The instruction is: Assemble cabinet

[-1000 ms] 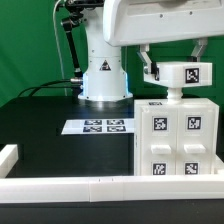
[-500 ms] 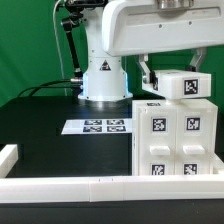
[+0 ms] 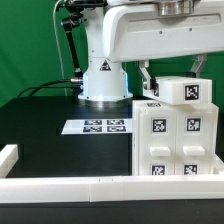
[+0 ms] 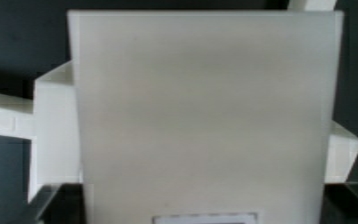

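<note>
At the far exterior-view left of the cabinet, a short white border rail rises from the black surface, and a long front rail runs along the near edge toward the cabinet's foot. Between that corner and the cabinet, reaching right up to its side wall in the view, lies the marker board, with the arm's white base behind it. The cabinet stands upright at the exterior view's right. Its front shows two tagged doors that look flush in their compartments, so that part of the build reads as done. Above the cabinet's top face the pincer is clamped on a tagged block, a dark finger pressed to the side nearer the marker board. The block sits level, its lower edge at or just above the cabinet's top; whether it touches cannot be told. The wrist view is filled by a blurred white face, likely this same block, and shows dark fingertips at its bottom corners. What seems left is to screw the block's stem into the cabinet and let go.
</note>
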You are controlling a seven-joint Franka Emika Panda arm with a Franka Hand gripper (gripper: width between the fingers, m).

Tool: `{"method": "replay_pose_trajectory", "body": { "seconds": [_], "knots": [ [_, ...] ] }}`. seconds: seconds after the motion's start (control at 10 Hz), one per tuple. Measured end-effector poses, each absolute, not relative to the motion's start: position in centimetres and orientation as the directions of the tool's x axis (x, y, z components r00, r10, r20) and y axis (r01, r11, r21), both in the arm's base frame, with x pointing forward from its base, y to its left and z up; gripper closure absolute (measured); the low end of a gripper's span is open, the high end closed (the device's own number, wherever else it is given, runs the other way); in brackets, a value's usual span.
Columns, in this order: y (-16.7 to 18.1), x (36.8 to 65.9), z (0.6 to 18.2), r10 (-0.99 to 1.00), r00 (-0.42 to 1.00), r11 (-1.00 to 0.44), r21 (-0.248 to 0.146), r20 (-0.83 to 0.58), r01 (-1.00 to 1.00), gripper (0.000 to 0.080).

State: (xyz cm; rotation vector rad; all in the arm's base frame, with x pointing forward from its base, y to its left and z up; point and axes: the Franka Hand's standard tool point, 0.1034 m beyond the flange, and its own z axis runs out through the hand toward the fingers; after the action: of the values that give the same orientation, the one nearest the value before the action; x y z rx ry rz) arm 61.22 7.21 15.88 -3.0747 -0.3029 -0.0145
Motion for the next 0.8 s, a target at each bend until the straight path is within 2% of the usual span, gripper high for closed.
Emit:
{"method": "replay_pose_trajectory", "body": {
  "seconds": [0.8],
  "knots": [
    [7.24,61.22,15.92,0.166,0.986,-0.985,-0.051,0.014,0.167,0.0239]
  ]
}}
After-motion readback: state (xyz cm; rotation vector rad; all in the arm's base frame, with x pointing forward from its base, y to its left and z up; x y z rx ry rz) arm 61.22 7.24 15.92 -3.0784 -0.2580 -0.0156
